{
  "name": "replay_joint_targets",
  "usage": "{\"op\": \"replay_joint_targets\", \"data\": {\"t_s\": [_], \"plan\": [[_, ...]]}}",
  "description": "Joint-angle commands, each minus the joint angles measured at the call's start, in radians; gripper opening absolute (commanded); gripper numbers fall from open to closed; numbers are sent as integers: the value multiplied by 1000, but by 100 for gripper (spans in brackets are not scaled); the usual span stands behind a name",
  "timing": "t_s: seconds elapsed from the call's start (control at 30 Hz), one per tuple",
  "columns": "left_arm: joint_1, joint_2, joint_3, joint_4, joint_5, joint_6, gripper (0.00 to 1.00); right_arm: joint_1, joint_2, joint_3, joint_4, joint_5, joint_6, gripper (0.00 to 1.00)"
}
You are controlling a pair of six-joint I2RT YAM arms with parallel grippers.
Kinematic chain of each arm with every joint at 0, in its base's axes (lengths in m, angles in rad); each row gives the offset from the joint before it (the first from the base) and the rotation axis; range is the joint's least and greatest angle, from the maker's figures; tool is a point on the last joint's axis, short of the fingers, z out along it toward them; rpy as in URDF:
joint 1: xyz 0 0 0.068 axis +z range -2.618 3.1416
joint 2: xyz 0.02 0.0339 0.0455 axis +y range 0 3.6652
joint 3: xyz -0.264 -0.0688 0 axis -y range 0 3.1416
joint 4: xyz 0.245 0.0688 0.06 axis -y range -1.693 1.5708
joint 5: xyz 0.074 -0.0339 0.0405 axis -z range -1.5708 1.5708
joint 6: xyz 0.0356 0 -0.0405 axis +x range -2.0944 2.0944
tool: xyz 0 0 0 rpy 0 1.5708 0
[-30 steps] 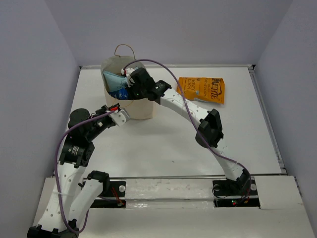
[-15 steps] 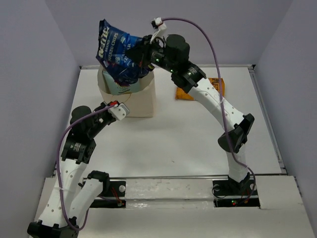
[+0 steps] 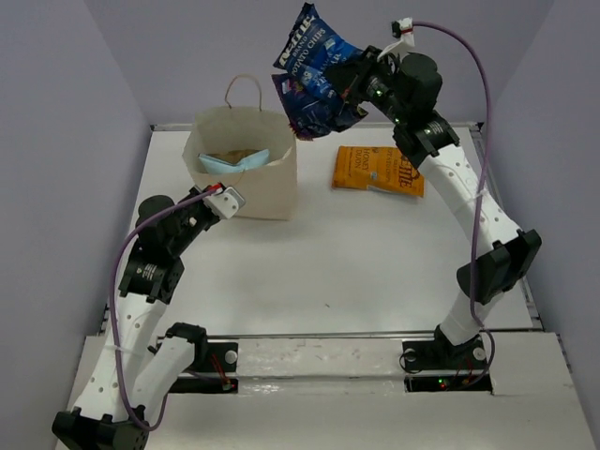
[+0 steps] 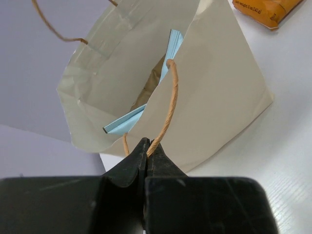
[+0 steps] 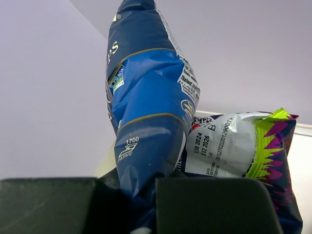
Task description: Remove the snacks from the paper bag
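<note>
Well above the far edge of the tabletop (image 3: 328, 272), the right gripper (image 3: 352, 82) is clamped on a dark blue bag (image 3: 307, 52). The bag sticks out sideways from the fingers, toward the left. A purple packet (image 3: 319, 114) hangs against the underside of the blue one. In the right wrist view its silver back panel and lime-and-purple zigzag end lie just beside the blue bag, and its near end runs down to the same pinch. Both packets are clear of the table, in the air over the stretch between the paper bag (image 3: 258, 192) and the orange chip bag (image 3: 378, 170).

The orange chip bag lies flat near the far edge, right of centre and well apart from the paper bag. The paper bag stands upright with its mouth open, toward the far left corner of the tabletop. Inside it a light teal packet (image 3: 234, 163) lies across the opening, with a brown packet (image 4: 152, 84) partly showing behind it.

The left gripper (image 4: 147, 146) sits at the bag's near side, its jaws shut tight on the near handle (image 4: 170, 105), a thin brown loop that rises from the pinch to the bag's rim. The far handle (image 3: 246, 89) stands free above the rim on the opposite wall.
</note>
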Motion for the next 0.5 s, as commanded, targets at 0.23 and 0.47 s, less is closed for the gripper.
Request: {"op": "replay_joint_targets", "data": {"t_s": [0.23,0.47], "plan": [[-4,19,13,68,-14,-10,0,-83,-432,-380,79,151,-3,1],[-3,23,13,68,-10,-7,0,-117,-514,-764,80,160,158,1]]}}
